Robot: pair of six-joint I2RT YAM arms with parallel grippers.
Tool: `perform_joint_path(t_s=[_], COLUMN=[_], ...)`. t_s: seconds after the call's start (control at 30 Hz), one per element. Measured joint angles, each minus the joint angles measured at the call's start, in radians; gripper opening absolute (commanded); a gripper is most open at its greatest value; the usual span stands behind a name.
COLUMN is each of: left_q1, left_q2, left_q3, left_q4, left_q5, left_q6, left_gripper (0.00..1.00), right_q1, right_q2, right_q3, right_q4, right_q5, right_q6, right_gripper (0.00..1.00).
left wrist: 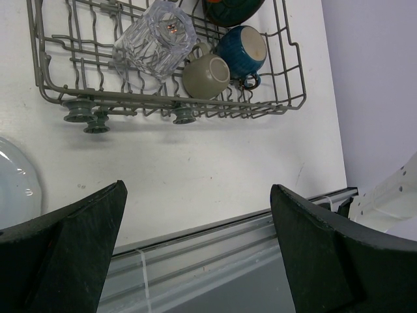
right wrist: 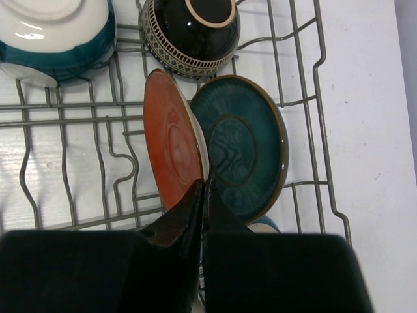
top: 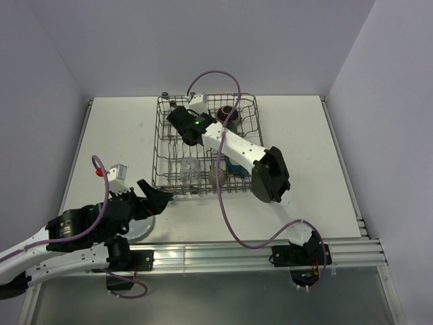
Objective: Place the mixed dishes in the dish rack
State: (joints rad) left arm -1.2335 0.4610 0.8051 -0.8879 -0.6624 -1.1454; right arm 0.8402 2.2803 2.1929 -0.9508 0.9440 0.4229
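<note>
The grey wire dish rack (top: 164,145) stands at the table's middle back. In it lie a clear glass (left wrist: 156,39), a beige cup (left wrist: 207,76) and a blue mug (left wrist: 242,51). An orange-red plate (right wrist: 171,140) and a teal plate (right wrist: 238,147) stand on edge side by side, behind them a dark patterned bowl (right wrist: 190,26) and a white-inside bowl (right wrist: 52,32). My right gripper (right wrist: 204,186) is shut, its tips at the lower rims where the two plates meet. My left gripper (left wrist: 195,215) hangs open and empty over the table's front edge, near the rack's front left corner. A pale plate (left wrist: 10,189) lies on the table beside it.
An aluminium rail (top: 223,254) runs along the near table edge under the left gripper. The right arm (top: 237,145) lies across the rack with its purple cable (top: 226,203) looping down to the base. Walls close in at left, back and right.
</note>
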Motion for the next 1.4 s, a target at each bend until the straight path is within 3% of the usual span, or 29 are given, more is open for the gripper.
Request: perform_joint_path(t_s=[0.47, 0.6, 0.63, 0.73, 0.77, 0.87, 1.13, 1.4], left_q1=[0.000, 0.000, 0.000, 0.000, 0.000, 0.000, 0.000, 0.000], left_q2=[0.017, 0.021, 0.021, 0.021, 0.021, 0.024, 0.055, 0.120], left_q3=[-0.001, -0.001, -0.001, -0.001, -0.001, 0.006, 0.060, 0.189], left_q4=[0.000, -0.002, -0.002, -0.014, -0.018, -0.029, -0.085, -0.175], left_q5=[0.002, 0.003, 0.004, 0.004, 0.004, 0.003, -0.018, -0.099], left_q6=[-0.001, -0.005, -0.009, -0.021, -0.023, -0.027, -0.025, -0.019], left_gripper=[0.98, 0.99, 0.99, 0.99, 0.99, 0.99, 0.99, 0.99], right_q1=[0.001, 0.001, 0.001, 0.003, 0.003, 0.007, 0.056, 0.211], right_q2=[0.017, 0.017, 0.017, 0.015, 0.014, 0.011, -0.120, -0.575], right_q3=[-0.018, -0.022, -0.022, -0.038, -0.050, -0.084, -0.209, -0.590], right_q4=[-0.012, -0.026, -0.029, -0.023, -0.022, -0.023, -0.029, 0.123], right_q5=[-0.064, -0.082, -0.087, -0.099, -0.100, -0.105, -0.116, -0.226], right_q6=[0.071, 0.091, 0.098, 0.114, 0.117, 0.135, 0.210, 0.349], right_gripper=[0.01, 0.16, 0.27, 0.45, 0.60, 0.72, 0.77, 0.76])
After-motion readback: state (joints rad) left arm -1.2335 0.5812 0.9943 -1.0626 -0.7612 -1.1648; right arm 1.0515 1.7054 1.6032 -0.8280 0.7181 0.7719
